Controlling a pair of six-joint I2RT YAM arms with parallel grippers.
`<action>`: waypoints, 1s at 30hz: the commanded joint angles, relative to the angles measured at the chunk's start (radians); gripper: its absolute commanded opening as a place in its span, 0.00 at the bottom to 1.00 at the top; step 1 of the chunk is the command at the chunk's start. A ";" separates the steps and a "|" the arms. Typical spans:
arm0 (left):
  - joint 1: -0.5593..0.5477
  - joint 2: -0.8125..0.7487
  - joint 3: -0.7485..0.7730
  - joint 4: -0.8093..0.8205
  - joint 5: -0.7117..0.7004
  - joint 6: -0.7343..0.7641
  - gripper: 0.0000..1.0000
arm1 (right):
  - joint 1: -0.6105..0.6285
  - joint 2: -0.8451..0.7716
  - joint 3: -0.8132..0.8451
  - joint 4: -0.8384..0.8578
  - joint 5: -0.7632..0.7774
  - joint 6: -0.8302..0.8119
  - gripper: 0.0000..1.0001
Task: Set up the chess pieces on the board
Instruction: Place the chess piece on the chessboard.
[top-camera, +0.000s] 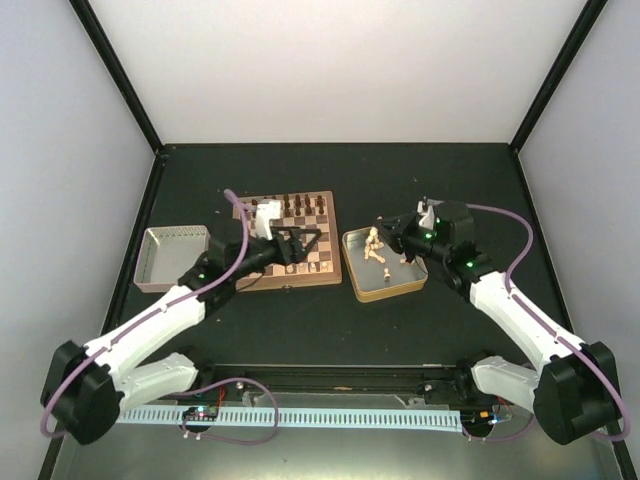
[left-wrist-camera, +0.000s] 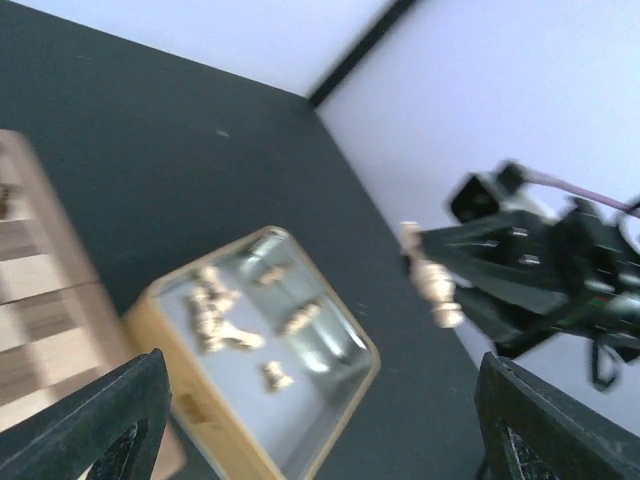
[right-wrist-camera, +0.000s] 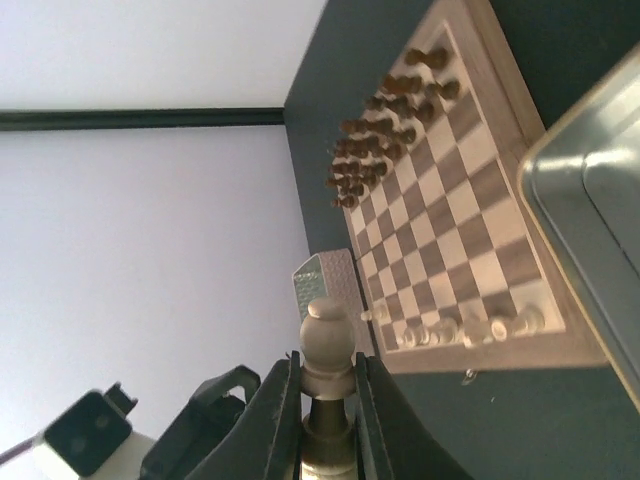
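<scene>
- The right end effector (right-wrist-camera: 328, 372) is clamped on one pale piece (right-wrist-camera: 327, 338). Its two fingers press the piece's lower half from both sides, and the rounded head stands clear above them.
- In the top view, that held piece shows against the upper left corner of the tin (top-camera: 352, 272), right of centre in the frame.
- More loose pale pieces (left-wrist-camera: 215, 318) lie scattered on the floor of the tin, some on their sides.
- The board (top-camera: 322, 208) sits at the centre of the dark surface (top-camera: 440, 170), just left of the tin.
- In the right wrist view, a row of pale pieces (right-wrist-camera: 465, 327) stands along the board's lower edge, and the dark pieces (right-wrist-camera: 378, 135) crowd its upper end.
- The left end effector (top-camera: 298, 243) hovers over the board, nearer its lower half. Its fingers are wide apart and hold nothing.
- A grey tray (top-camera: 172, 256) rests at the left of the surface, well apart from the board.
</scene>
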 joint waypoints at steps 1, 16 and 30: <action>-0.096 0.109 0.084 0.207 0.090 0.050 0.86 | 0.003 -0.026 -0.055 0.084 -0.045 0.254 0.06; -0.226 0.432 0.293 0.209 0.158 0.102 0.65 | 0.003 -0.036 -0.020 -0.051 0.032 0.392 0.06; -0.245 0.505 0.366 0.090 0.124 0.133 0.59 | 0.003 -0.009 0.015 -0.075 0.046 0.384 0.06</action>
